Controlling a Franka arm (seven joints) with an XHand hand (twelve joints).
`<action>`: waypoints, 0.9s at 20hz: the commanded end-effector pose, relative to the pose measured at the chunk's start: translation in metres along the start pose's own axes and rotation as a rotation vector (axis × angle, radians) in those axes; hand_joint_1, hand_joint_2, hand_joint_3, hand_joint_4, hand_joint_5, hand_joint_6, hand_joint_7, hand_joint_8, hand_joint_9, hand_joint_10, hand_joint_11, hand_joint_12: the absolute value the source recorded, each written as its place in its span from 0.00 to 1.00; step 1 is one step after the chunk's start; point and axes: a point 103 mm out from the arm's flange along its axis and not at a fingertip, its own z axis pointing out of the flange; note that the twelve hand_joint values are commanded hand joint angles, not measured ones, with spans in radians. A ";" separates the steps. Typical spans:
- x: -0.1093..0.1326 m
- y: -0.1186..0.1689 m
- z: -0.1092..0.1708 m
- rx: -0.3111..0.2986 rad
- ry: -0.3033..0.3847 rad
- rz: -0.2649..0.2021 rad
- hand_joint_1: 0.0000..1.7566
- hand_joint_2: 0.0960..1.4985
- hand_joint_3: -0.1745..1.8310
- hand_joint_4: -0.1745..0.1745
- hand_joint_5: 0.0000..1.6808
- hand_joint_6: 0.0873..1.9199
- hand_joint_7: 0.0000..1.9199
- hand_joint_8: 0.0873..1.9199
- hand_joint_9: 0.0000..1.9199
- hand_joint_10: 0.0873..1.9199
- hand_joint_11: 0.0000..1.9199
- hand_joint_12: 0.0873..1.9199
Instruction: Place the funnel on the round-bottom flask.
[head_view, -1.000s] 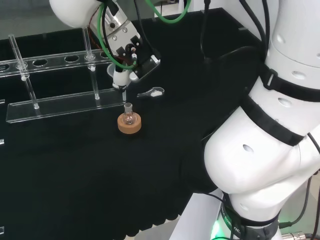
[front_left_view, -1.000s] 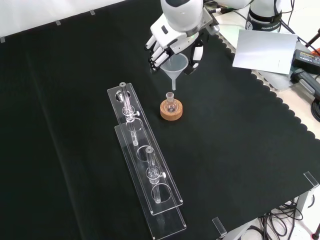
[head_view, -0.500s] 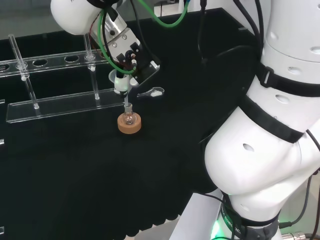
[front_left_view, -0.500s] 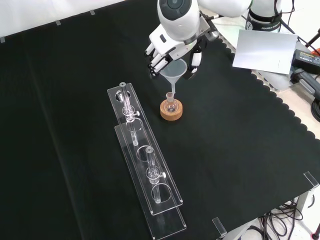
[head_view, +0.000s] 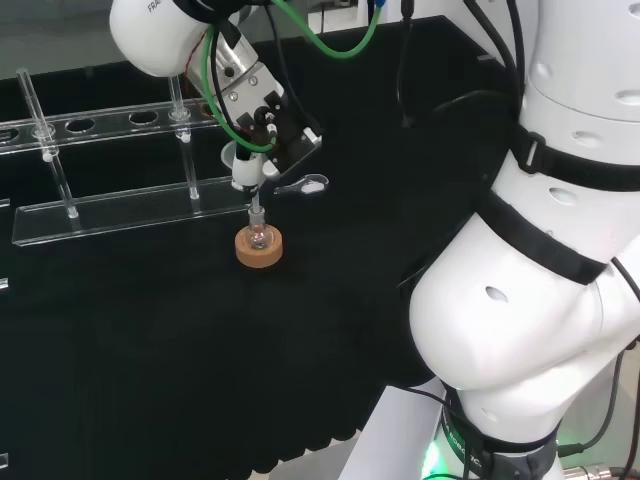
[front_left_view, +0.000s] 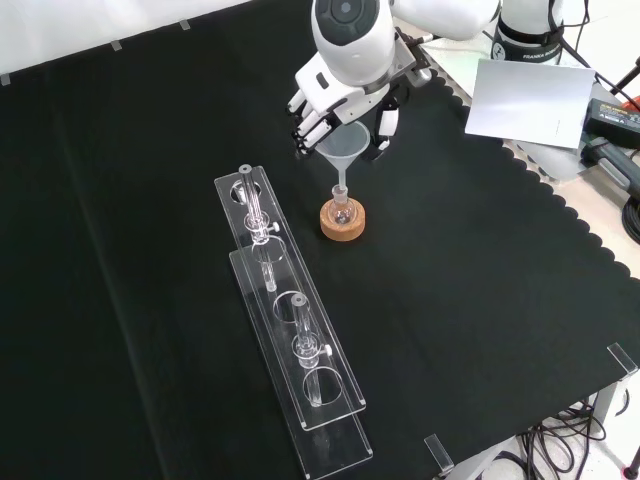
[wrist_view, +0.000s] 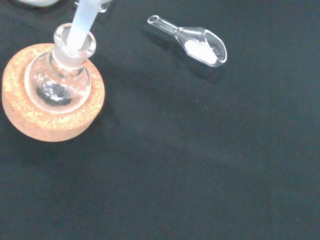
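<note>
Hand (front_left_view: 345, 95) has come down since 1 s ago; funnel (front_left_view: 343, 150) stem tip, then clear above the flask (wrist_view: 59, 82), now sits in the neck, per wrist view. You're mid-insertion: fingers curled round the funnel rim, gripping it. Flask sits upright in the cork ring (front_left_view: 343, 220) near the tube rack (front_left_view: 290, 320). Next, imo: lower straight till the cone seats, then let go w/o tipping it. Funnel is clear, cone up, stem approx vertical. Glass scoop (wrist_view: 192, 40) lies well apart.
</note>
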 end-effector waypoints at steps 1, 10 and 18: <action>-0.003 0.007 0.011 0.004 0.008 0.003 0.42 0.42 0.37 0.34 0.25 0.18 0.27 0.36 0.45 0.25 0.30 0.64; 0.004 0.014 0.017 0.021 0.005 -0.004 0.42 0.42 0.37 0.33 0.24 0.17 0.26 0.37 0.44 0.26 0.30 0.64; 0.019 0.017 0.017 0.050 -0.020 -0.002 0.42 0.42 0.37 0.33 0.24 0.17 0.25 0.37 0.42 0.26 0.29 0.64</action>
